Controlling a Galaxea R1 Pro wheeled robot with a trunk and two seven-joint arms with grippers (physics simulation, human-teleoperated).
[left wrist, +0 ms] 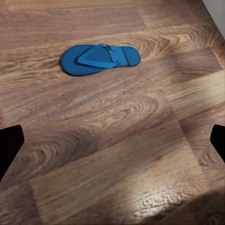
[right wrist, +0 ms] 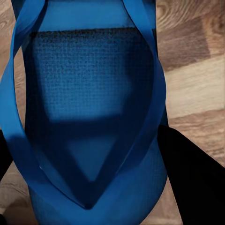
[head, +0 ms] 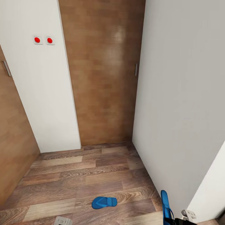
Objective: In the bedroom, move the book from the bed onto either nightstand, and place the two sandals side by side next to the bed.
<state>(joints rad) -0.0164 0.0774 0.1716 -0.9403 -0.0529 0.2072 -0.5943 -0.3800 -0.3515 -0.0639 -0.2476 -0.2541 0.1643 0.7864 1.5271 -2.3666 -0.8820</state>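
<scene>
Sandals step: right hand (right wrist: 98, 154) clamped on one sandal (right wrist: 93, 93), lifted on edge. Left hand (left wrist: 112, 140) spread, empty, second sandal (left wrist: 99, 58) flat on floor (left wrist: 117, 154) ahead (bed unseen). Next: carry bedward.

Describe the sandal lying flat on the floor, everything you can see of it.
The sandal is a bright blue flip-flop with a flat, narrow, round-ended sole and a Y-shaped strap of the same blue. It looks like rubber or foam. It lies sole down on the wood-plank floor, strap up, alone and untouched, apart from the white wall. The left wrist view shows it whole.
</scene>
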